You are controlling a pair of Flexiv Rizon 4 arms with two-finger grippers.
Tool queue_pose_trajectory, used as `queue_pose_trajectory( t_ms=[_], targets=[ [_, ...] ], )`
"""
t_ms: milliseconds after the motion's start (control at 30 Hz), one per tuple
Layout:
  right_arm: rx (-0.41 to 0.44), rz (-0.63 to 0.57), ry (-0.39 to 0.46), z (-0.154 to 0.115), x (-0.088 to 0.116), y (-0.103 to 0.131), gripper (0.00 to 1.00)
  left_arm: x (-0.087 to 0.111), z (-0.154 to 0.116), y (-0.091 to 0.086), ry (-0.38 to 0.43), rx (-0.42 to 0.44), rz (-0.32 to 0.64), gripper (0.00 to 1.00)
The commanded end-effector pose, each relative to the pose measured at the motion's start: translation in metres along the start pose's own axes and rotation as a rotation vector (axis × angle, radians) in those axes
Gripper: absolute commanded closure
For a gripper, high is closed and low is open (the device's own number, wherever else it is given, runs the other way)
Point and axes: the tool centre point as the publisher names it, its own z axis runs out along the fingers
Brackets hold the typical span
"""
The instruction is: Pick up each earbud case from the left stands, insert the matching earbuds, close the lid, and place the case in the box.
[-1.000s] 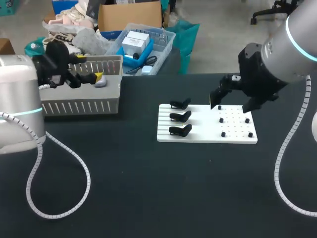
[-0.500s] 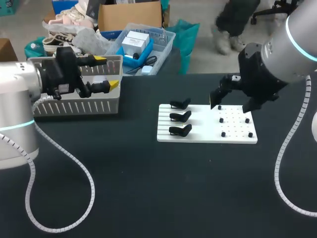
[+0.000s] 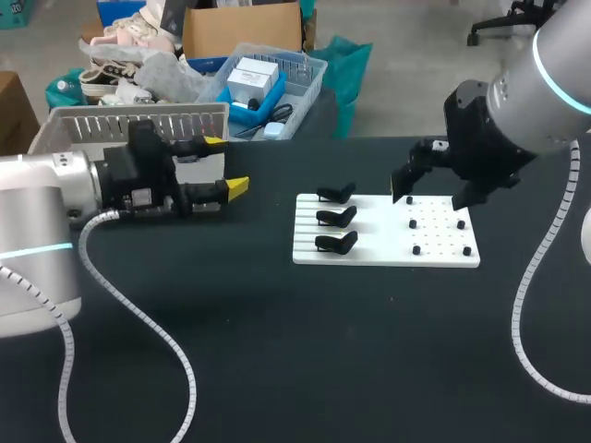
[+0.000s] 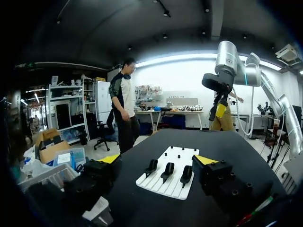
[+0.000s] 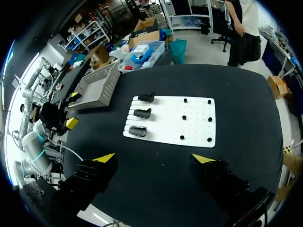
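Observation:
A white board (image 3: pixel 379 242) lies on the black table. Three black earbud cases (image 3: pixel 338 217) sit on stands along its left side, seen ahead of the fingers in the left wrist view as cases (image 4: pixel 166 170) and from above as cases (image 5: pixel 142 113). Small black earbuds (image 3: pixel 416 249) stand on pegs at the board's right side, also earbuds (image 5: pixel 184 117). My left gripper (image 3: pixel 226 164) is open and empty, level, left of the board, pointing at it (image 4: pixel 157 159). My right gripper (image 3: pixel 432 194) hangs open and empty high above the board's right half (image 5: pixel 154 158).
A grey slatted basket (image 3: pixel 111 118) stands at the table's back left behind my left arm, also basket (image 5: pixel 97 85). The cable of my left arm (image 3: pixel 138 305) loops over the table's left part.
My left arm has swung from over the grey basket to the right and forward, toward the board, gripper still open. The right arm has not moved.

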Motion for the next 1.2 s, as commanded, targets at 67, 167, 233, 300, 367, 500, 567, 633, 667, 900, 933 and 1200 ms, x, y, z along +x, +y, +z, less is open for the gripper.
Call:
queue_pose_trajectory(
  t_ms=[67, 167, 233, 300, 367, 500, 567, 633, 667, 900, 933, 1200],
  targets=[
    [0.002, 0.002, -0.007, 0.0, 0.002, 0.0, 0.0, 0.004, 0.01, 0.0, 0.039, 0.054, -0.016, 0.0],
    [0.002, 0.002, -0.007, 0.0, 0.002, 0.0, 0.0, 0.003, 0.014, -0.005, 0.05, 0.078, -0.02, 0.0],
    [0.002, 0.002, -0.007, 0.0, 0.002, 0.0, 0.0, 0.004, 0.015, -0.007, 0.059, 0.084, -0.021, 0.0],
    [0.002, 0.002, -0.007, 0.0, 0.002, 0.0, 0.0, 0.004, 0.016, -0.008, 0.075, 0.087, -0.027, 0.0],
    [0.002, 0.002, -0.007, 0.0, 0.002, 0.0, 0.0, 0.005, 0.016, -0.009, 0.082, 0.087, -0.031, 0.0],
    [0.002, 0.002, -0.007, 0.0, 0.002, 0.0, 0.0, 0.006, 0.016, -0.013, 0.1, 0.107, -0.014, 0.0],
    [0.002, 0.002, -0.007, 0.0, 0.002, 0.0, 0.0, 0.006, 0.016, -0.014, 0.107, 0.088, -0.002, 0.0],
    [0.002, 0.002, -0.007, 0.0, 0.002, 0.0, 0.0, 0.006, 0.016, -0.014, 0.107, 0.088, -0.002, 0.0],
    [0.002, 0.002, -0.007, 0.0, 0.002, 0.0, 0.0, 0.006, 0.016, -0.014, 0.107, 0.088, -0.002, 0.0],
    [0.002, 0.002, -0.007, 0.0, 0.002, 0.0, 0.0, 0.006, 0.016, -0.014, 0.107, 0.088, -0.002, 0.0],
    [0.002, 0.002, -0.007, 0.0, 0.002, 0.0, 0.0, 0.006, 0.016, -0.014, 0.107, 0.088, -0.002, 0.0],
    [0.002, 0.002, -0.007, 0.0, 0.002, 0.0, 0.0, 0.006, 0.016, -0.014, 0.107, 0.088, -0.002, 0.0]
  ],
)
